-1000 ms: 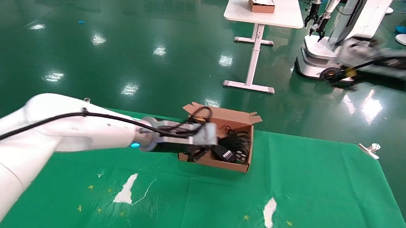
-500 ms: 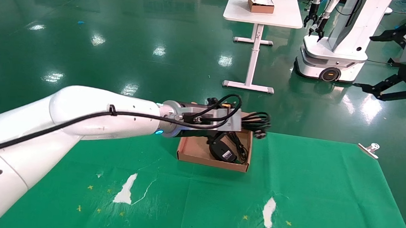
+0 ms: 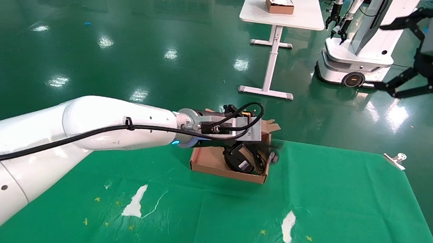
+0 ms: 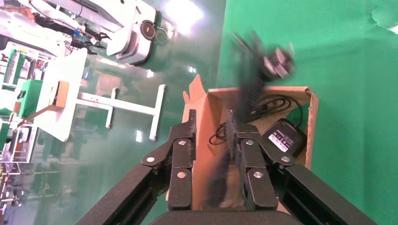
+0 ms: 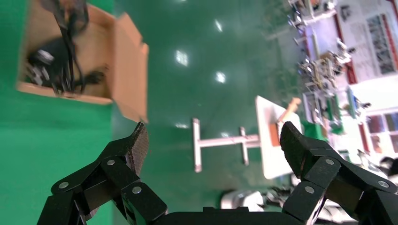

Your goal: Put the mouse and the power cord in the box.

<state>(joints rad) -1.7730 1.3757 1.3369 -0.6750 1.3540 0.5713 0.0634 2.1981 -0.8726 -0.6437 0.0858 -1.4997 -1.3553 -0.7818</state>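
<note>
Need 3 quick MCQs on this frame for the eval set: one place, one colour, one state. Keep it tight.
1. Where is the left hand?
A. Over the box
B. Over the far white table
C. Resting on the near edge of the cloth

2. What colour is the label on the mouse?
A. Yellow
B. White
C. Red

3. What state is the right hand in?
A. Shut on a cable
B. Shut on nothing
C. Open and empty

Answers:
1. A: the left hand hangs above the open brown box.
2. B: the mouse lies in the box with its white label facing up.
3. C: the right hand is raised off to the side, its fingers spread wide with nothing between them.
</note>
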